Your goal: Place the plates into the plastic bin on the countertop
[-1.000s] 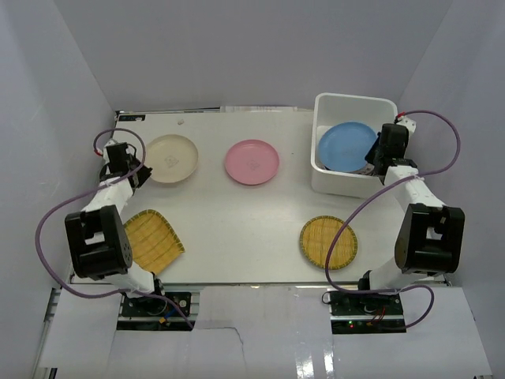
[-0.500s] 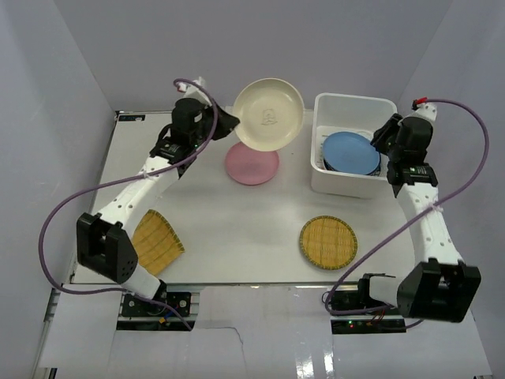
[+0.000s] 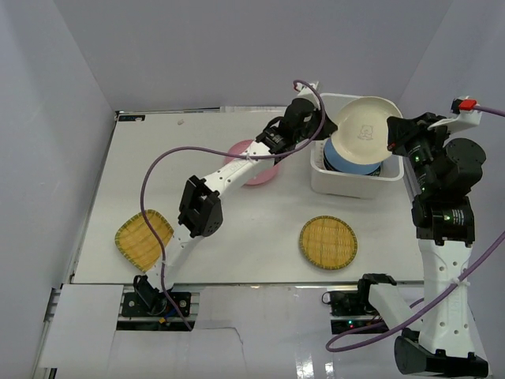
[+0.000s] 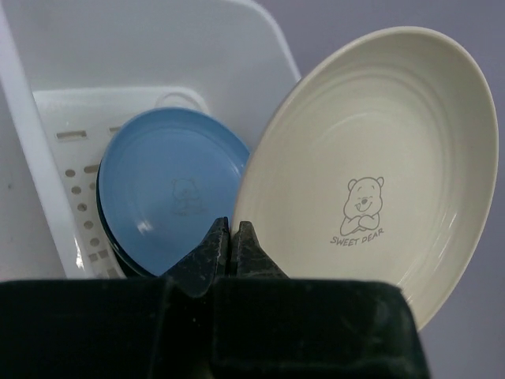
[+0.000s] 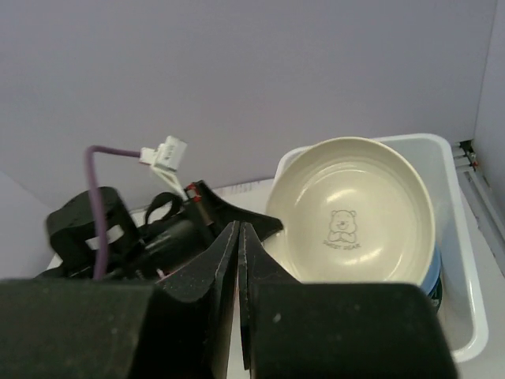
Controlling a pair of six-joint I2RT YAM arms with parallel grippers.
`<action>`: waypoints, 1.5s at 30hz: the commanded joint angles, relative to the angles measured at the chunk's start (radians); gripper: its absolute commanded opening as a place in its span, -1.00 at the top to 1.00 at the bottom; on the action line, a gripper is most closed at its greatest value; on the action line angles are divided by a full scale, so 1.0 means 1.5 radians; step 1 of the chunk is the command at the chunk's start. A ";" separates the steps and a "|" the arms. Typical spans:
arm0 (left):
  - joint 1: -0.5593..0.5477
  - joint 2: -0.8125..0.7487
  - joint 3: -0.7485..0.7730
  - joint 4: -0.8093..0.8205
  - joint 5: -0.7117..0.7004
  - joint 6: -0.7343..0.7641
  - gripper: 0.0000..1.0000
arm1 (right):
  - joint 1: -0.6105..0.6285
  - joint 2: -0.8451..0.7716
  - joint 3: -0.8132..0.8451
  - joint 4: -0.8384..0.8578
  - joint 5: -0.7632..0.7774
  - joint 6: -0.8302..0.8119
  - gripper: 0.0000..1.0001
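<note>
My left gripper is shut on the rim of the cream plate and holds it tilted above the plastic bin. The left wrist view shows the pinched fingertips on the cream plate, with the blue plate lying in the bin below. My right gripper is shut and empty, raised beside the bin's right side. It looks down on the cream plate. The pink plate lies on the countertop, partly under my left arm. The striped and orange plates are hidden.
Two yellow woven plates lie near the front edge, one at the left and one at the right. My left arm stretches diagonally across the table's back half. Grey walls close in the table on three sides.
My left arm has carried the cream plate from the back middle of the table rightward to above the bin. My right arm has risen beside the bin.
</note>
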 commanded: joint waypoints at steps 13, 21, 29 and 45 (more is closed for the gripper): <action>0.013 -0.064 -0.002 0.074 -0.035 0.036 -0.82 | 0.022 -0.049 -0.067 -0.034 -0.173 -0.008 0.70; 0.075 -0.456 -0.342 0.081 -0.090 0.180 -0.96 | 0.311 0.120 -0.047 -0.055 -0.093 -0.143 0.34; 0.130 -0.895 -0.808 0.016 -0.280 0.273 -0.96 | 0.497 0.338 -0.041 0.028 -0.067 -0.270 -0.33; 0.136 -1.215 -1.146 -0.157 -0.360 0.175 -0.96 | 0.561 0.882 0.311 -0.067 0.080 -0.438 -0.38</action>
